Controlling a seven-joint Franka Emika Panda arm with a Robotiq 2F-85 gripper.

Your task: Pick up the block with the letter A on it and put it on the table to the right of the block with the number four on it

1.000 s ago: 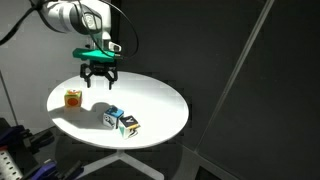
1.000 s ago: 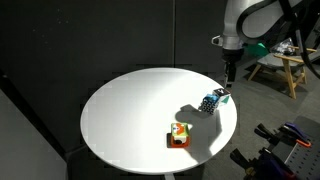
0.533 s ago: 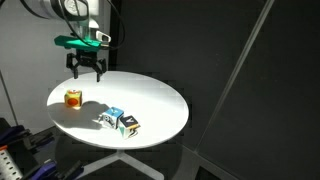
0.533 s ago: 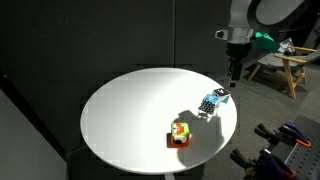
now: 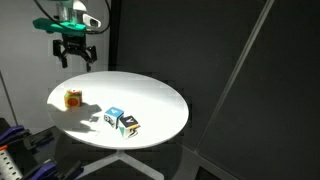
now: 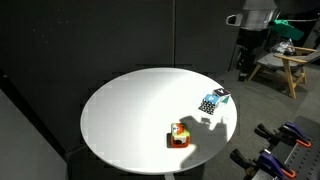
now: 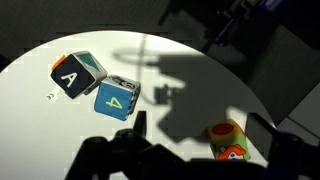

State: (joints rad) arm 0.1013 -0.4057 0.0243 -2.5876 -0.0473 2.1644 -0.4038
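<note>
The block with the letter A [image 7: 73,76] is dark with green and white patches. It touches the light blue block with the number four [image 7: 116,98] on the round white table [image 7: 190,60]. In both exterior views the pair sits near the table's edge: the A block [image 5: 130,125] [image 6: 221,96] beside the four block [image 5: 113,117] [image 6: 209,103]. My gripper [image 5: 75,58] [image 6: 244,68] hangs open and empty, high above the table's rim and well away from the pair. In the wrist view its dark fingers [image 7: 140,125] frame the bottom, and the gripper [image 7: 200,130] holds nothing.
An orange-yellow cube [image 5: 73,98] [image 6: 180,134] [image 7: 228,142] stands alone on the table [image 5: 160,95] [image 6: 130,110]. Dark curtains surround the scene. A wooden armchair [image 6: 285,65] stands behind the arm, and equipment [image 5: 15,150] sits beside the table base.
My gripper has risen and swung away from the blocks, still over the table. It stays open. The three cubes have not moved.
</note>
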